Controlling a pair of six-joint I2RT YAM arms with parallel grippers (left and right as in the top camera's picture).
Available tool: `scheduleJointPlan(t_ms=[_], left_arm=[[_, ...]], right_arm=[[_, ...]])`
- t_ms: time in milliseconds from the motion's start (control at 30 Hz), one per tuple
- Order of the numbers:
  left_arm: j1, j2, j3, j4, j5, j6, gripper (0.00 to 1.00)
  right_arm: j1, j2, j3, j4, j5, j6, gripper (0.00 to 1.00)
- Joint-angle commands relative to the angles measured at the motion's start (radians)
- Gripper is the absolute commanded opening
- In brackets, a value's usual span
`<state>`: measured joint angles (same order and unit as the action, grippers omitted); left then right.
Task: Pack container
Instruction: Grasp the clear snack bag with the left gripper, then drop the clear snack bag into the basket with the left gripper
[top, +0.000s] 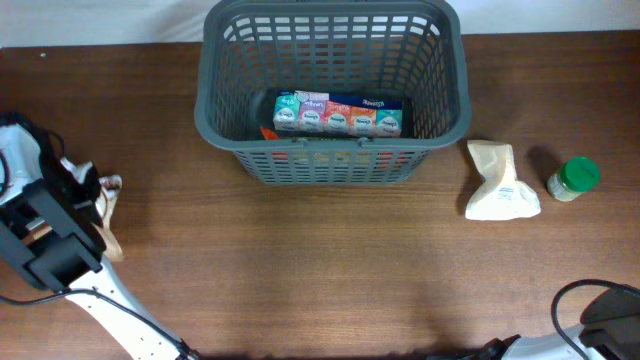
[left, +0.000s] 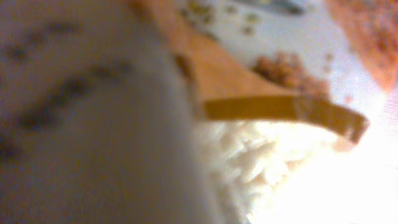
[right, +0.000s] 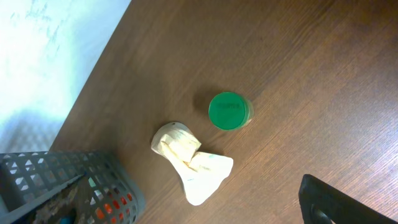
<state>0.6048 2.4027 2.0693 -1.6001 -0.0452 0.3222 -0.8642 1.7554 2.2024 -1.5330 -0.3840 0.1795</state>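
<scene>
Stiff, light-looking plastic shopping basket (top: 330, 166): I'd hold its thick rim. Left tool (top: 92, 188) sits against a packet (top: 110, 215), grip unclear; right tool (right: 326, 200) is wide open.

the overhead view is evenly and softly lit; the table (top: 320, 260) is rendered without glare, and only faint, short shadows are cast below the container (top: 330, 165) and beside the jar (top: 575, 178). focus is held sharp across this view. the left wrist view is severely defocused: few edges are resolved, the left half is rendered dim and grey, and the lower right corner is blown out to white. the right wrist view is sharp and bright; a washed-out pale zone is seen at the upper left, and a soft shadow is cast along the bag (right: 189, 165).
</scene>
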Motion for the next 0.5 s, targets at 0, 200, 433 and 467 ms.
scheduleJointPlan(t_ms=[0, 200, 433, 467], left_arm=[[-0.030, -0.034, 0.306, -0.089, 0.119, 0.004, 0.02], [-0.131, -0.150, 0.799, -0.050, 0.225, 0.002, 0.02], [-0.431, -0.299, 1.066, 0.095, 0.289, 0.411, 0.02], [-0.493, -0.311, 1.066, 0.124, 0.288, 0.467, 0.02]], right_arm=[[-0.001, 0.005, 0.001, 0.003, -0.004, -0.002, 0.99], [-0.001, 0.005, 0.001, 0.003, -0.004, -0.002, 0.99], [-0.001, 0.005, 0.001, 0.003, -0.004, -0.002, 0.99], [-0.001, 0.005, 0.001, 0.003, -0.004, -0.002, 0.99]])
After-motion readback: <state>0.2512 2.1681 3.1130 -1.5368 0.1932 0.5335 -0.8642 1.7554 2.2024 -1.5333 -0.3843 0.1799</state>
